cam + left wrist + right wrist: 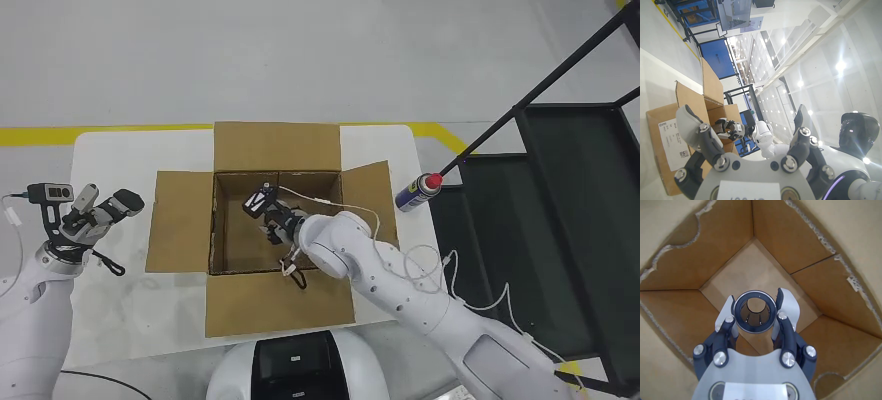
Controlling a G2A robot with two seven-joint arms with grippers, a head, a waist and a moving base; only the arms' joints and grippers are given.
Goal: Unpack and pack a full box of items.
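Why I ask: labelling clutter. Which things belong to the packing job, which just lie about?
Job: brown cardboard box; hollow dark-rimmed metal cylinder in the right tool; probably red-capped blue spray can.
Lying about: black metal rack.

A white label [672,144] with small print and a square code is borne by the cardboard box [712,89], seemingly on its left side wall; none of it can be read. White lettering is carried by a blue panel [715,49] far behind. Digits on a white sticker [749,190] at the left wrist are cut off.
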